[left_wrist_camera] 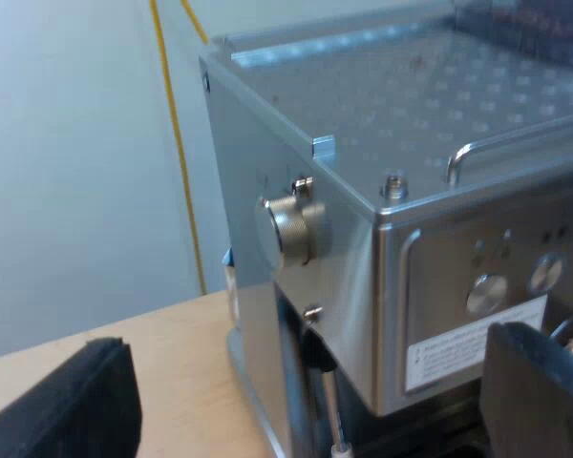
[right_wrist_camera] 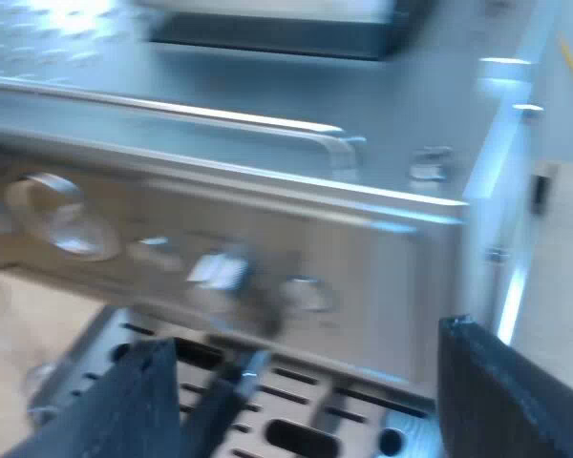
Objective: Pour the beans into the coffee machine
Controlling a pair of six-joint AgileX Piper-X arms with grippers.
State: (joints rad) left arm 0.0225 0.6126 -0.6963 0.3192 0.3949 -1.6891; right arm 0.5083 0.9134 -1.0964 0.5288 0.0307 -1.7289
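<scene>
Our left gripper (left_wrist_camera: 304, 336) has its fingers (left_wrist_camera: 67, 405) wide apart and holds nothing. The espresso machine (left_wrist_camera: 411, 105) stands just beyond them, its corner between the tips. A white label (left_wrist_camera: 463, 351) on its front carries print we cannot read. Our right gripper (right_wrist_camera: 307, 334) is likewise spread and empty over the slotted drip tray (right_wrist_camera: 296, 382), facing the machine's blurred dials (right_wrist_camera: 62, 219). A dark shape (right_wrist_camera: 277, 33) on the machine's top is too smeared to name.
</scene>
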